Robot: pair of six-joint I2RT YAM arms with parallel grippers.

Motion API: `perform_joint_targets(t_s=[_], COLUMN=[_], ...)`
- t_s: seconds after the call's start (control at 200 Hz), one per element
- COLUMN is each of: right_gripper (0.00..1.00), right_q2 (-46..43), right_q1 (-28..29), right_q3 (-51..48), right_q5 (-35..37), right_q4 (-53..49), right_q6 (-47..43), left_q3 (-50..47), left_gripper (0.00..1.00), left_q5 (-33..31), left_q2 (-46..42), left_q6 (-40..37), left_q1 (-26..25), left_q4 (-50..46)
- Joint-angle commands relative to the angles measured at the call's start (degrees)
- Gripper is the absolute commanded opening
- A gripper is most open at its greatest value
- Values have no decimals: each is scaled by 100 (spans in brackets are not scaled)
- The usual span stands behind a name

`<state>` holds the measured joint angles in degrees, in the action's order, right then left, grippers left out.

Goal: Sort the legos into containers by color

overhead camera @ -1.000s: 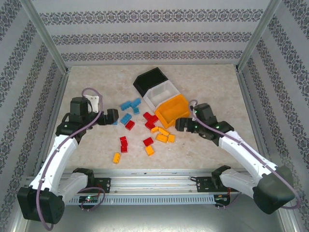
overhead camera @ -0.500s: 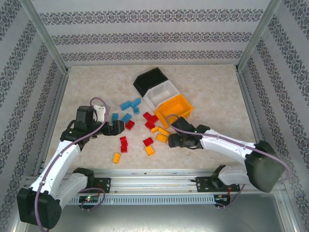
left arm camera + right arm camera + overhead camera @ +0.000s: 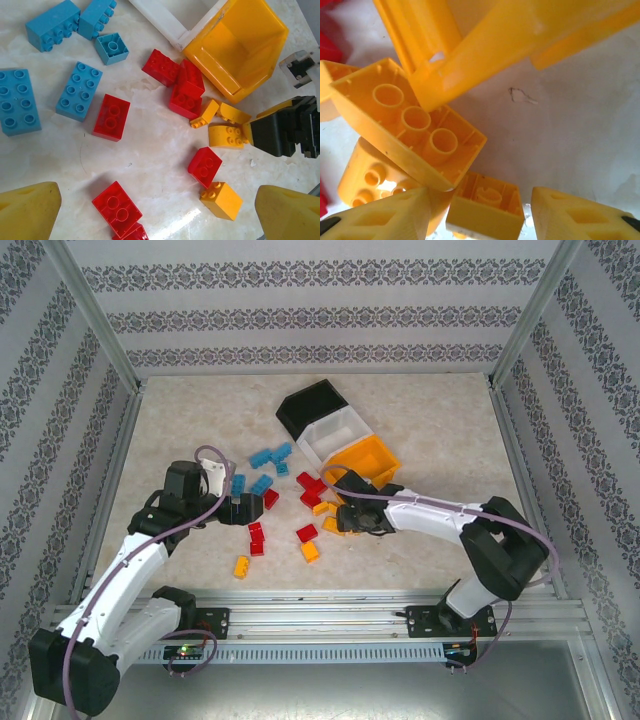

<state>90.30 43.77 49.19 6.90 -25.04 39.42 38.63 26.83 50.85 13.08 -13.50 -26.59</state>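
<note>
The three containers [image 3: 345,423] sit joined in a slanting row on the table [image 3: 200,420]. Going away from the right gripper [image 3: 347,520] there is the orange-yellow bin [image 3: 385,465], then the white bin [image 3: 322,445], then the black bin [image 3: 300,410] farthest off. From the left wrist view, the orange-yellow bin [image 3: 270,30] shows bare floor and walls. What I can see of the white bin's inside looks plain white. The black one is too dark for me to tell.

The right gripper [image 3: 482,217] is low on the table, just in front of the orange-yellow bin's slanted lip [image 3: 495,40]. Its jaws stand about half wide, straddling a small orange-yellow brick [image 3: 485,207]. There is a sliver of gap at the right-hand pad [image 3: 580,215], so it is not yet clamped. I can't tell whether the other pad touches. Just ahead of the fingers an upturned brick [image 3: 410,125] of the same colour leans on a studded one, its hollow underside showing.

The left gripper [image 3: 160,215] hangs with its jaws spread wide and nothing in them. A red brick [image 3: 117,207] lies between its fingertips [image 3: 27,207] on the table. More red bricks [image 3: 111,116] lie ahead of it, with the blue bricks [image 3: 77,90] ahead and to its left. The orange-yellow bin is ahead to its right. All the loose legos I can see lie on the table.
</note>
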Motion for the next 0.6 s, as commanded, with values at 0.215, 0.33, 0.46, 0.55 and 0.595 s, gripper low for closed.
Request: perform_joint_targets(t_s=[0.215, 0.33, 0.46, 0.55, 0.595], right_gripper=[51, 51, 51, 53, 54], right_q2=[129, 15, -56, -127, -179], right_q1=[27, 4, -78, -130, -155], right_q3=[97, -17, -173, -282, -349], right_q5=[424, 445, 418, 405, 409], right_q4=[-185, -170, -151, -142, -142], right_q6=[163, 182, 182, 180, 188], left_q3=[-16, -22, -32, -32, -40], left_gripper=[100, 100, 100, 100, 100], left_q5=[-86, -90, -99, -109, -116], left_q2=[-78, -62, -49, -40, -41], left_q6=[-139, -139, -139, -139, -139], left_q1=[-122, -124, -118, -118, -118], left_q4=[57, 66, 55, 58, 57])
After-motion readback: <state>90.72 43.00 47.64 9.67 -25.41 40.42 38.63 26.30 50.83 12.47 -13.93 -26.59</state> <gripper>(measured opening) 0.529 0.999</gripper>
